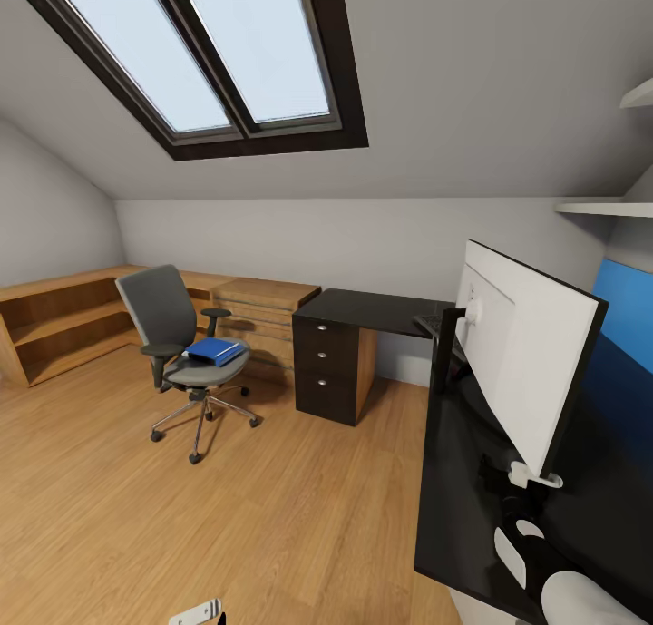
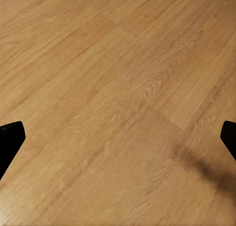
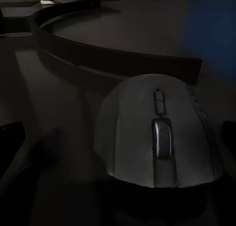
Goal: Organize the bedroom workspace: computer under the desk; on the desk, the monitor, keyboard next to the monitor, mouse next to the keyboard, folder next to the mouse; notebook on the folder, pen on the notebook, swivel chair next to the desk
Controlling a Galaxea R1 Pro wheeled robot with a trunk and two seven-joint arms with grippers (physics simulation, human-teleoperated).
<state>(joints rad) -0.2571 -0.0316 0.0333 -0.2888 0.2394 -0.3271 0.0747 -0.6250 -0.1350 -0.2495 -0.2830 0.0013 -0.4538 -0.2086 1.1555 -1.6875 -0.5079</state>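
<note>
The white mouse (image 3: pixel 157 132) lies on the glossy black desk (image 1: pixel 363 309), by the monitor's round base (image 3: pixel 98 51). My right gripper (image 3: pixel 118 137) is open, with one fingertip (image 3: pixel 10 140) on each side of the mouse and apart from it. The monitor (image 1: pixel 521 353) stands on the desk with its white back towards me. Past it lies the keyboard (image 1: pixel 424 323). The blue folder (image 1: pixel 216 350) rests on the seat of the swivel chair (image 1: pixel 177 335), out on the floor left of the desk's drawer unit (image 1: pixel 325 366). My left gripper (image 2: pixel 118 137) hangs open over bare floor. The computer, notebook and pen are out of view.
A light wooden chest of drawers (image 1: pixel 263 312) and a low wooden shelf unit (image 1: pixel 54 321) line the back wall behind the chair. A blue wall panel (image 1: pixel 626 321) and a white shelf (image 1: pixel 599 208) are at the right. Wooden floor (image 1: pixel 227 516) stretches between me and the chair.
</note>
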